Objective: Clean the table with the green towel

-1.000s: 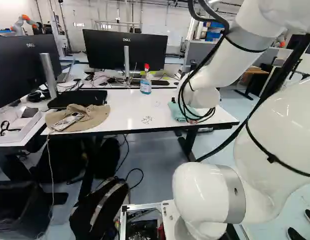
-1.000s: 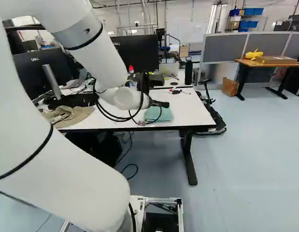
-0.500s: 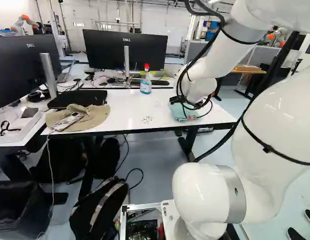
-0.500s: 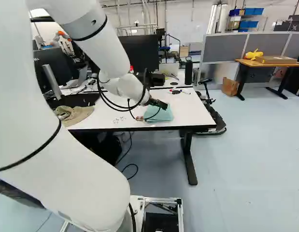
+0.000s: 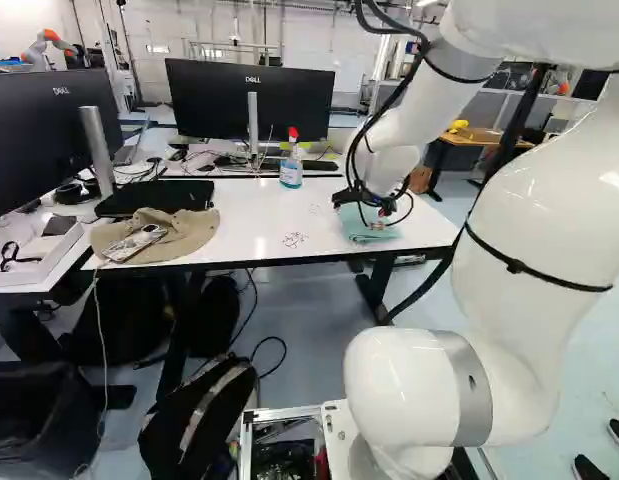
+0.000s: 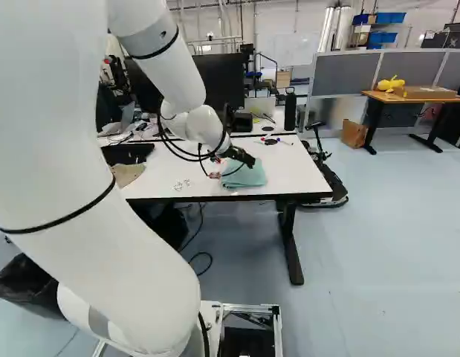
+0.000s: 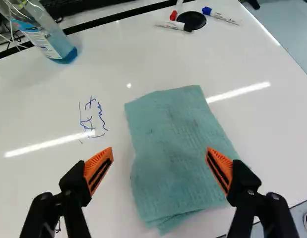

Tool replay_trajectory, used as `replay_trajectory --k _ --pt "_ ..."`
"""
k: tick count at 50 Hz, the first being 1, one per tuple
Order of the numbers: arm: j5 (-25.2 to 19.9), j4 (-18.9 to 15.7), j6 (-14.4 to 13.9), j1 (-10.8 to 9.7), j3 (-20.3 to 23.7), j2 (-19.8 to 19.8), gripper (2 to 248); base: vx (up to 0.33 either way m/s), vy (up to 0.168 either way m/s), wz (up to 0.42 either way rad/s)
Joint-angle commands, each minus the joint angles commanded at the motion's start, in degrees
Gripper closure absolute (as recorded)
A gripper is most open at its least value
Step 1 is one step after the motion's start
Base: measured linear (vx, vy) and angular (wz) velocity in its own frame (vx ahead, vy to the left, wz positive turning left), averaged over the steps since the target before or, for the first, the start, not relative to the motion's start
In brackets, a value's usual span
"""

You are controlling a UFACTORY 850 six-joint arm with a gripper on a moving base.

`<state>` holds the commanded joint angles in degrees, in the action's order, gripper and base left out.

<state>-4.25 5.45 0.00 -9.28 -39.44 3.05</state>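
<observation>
Green towel [image 7: 173,153] lies flat, folded, near the right-hand end of the table [image 5: 249,225] in the left base view. Gripper [image 7: 159,153] above it, jaws wide, nothing held. Step looks like towel pickup: centre over cloth, go down level, pads almost to tabletop, close slowly so fabric bunches, not slips. Lift clear, check grip, then wipe ink.

Counts, left to right, left base view: monitors [image 5: 214,100] two, hat [image 5: 179,235] one, spray bottle [image 5: 291,172] one, ink patches [image 5: 294,240] two, towel one. Wrist view: markers [image 7: 170,25] two at least.
</observation>
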Motion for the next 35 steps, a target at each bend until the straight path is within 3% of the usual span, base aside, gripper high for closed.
replay_trajectory --k 16,35 --pt "0.0 0.0 0.0 0.35 -4.26 3.96 3 0.0 0.0 0.0" --pt "0.0 0.0 0.0 -2.04 -4.88 4.52 3 0.0 0.0 0.0"
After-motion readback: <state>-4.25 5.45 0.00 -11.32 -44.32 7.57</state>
